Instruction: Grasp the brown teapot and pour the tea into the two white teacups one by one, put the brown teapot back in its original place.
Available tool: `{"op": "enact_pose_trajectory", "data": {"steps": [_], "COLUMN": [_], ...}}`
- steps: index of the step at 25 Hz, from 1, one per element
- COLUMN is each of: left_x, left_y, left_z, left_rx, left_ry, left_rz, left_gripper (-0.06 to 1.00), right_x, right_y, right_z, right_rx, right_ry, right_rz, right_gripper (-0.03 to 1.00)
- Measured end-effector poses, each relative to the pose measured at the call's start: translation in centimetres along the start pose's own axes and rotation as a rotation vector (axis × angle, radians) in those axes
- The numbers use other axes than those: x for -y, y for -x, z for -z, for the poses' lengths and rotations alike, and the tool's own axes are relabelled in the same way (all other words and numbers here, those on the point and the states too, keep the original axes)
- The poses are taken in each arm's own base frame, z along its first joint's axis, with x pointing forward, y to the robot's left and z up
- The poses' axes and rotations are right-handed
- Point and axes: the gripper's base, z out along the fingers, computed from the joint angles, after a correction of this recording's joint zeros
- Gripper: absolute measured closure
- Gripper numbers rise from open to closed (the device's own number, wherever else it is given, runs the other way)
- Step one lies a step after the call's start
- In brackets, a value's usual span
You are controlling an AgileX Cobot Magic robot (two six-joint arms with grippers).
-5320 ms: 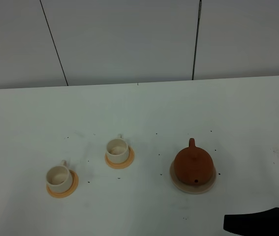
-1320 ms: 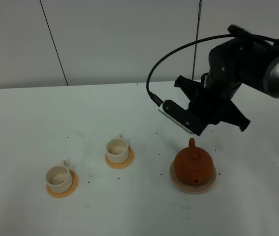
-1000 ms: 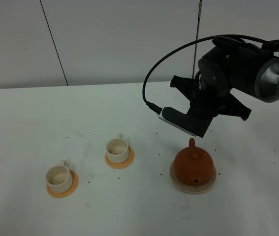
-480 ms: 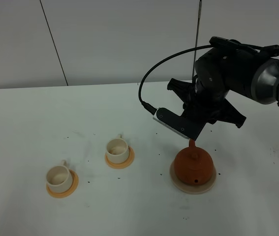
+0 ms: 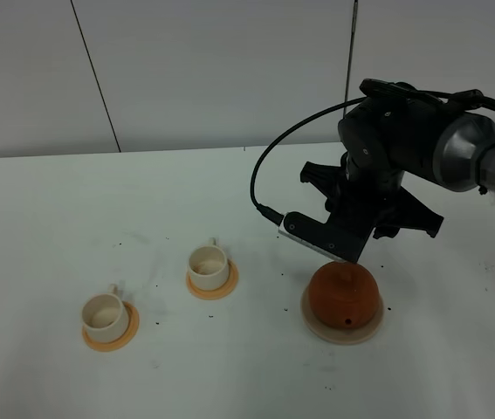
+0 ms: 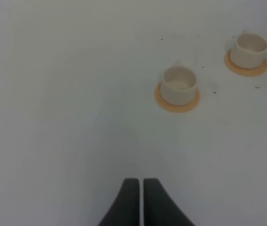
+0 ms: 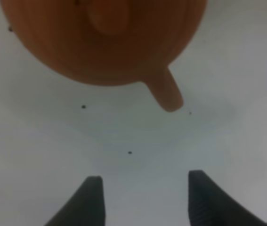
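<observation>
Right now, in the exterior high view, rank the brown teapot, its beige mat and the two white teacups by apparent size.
1. beige mat, slightly wider than the pot standing on it.
2. brown teapot.
3. left teacup and right teacup: they look alike, so no ranking between them.

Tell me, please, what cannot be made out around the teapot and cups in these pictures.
- Handle of the brown teapot: exterior high, hidden by the right arm.
- Its body: right wrist, blurred, cut off by the frame edge.
- Contents of the white teacups: right wrist, cups out of frame.
</observation>
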Motion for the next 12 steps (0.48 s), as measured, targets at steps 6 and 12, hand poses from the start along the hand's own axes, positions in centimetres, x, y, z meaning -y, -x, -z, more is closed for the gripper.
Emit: {"op": "enact_pose_trajectory", "data": {"steps": [6,12], "left_x": [0.0,0.0], "left_y": [0.0,0.0], "left_z": [0.0,0.0], "left_rx": [0.000,0.000], "left_ry": [0.000,0.000], "left_rz": [0.000,0.000], "left_gripper": [0.86,0.85], "right_x": [0.0,0.4], "right_y": [0.0,0.5], "right_z": [-0.1,-1.2], "right_rx": [0.001,0.007], "right_ry": [0.004,-0.007], "right_rz": [0.002,0.011], "right_gripper": [0.58,0.58]}}
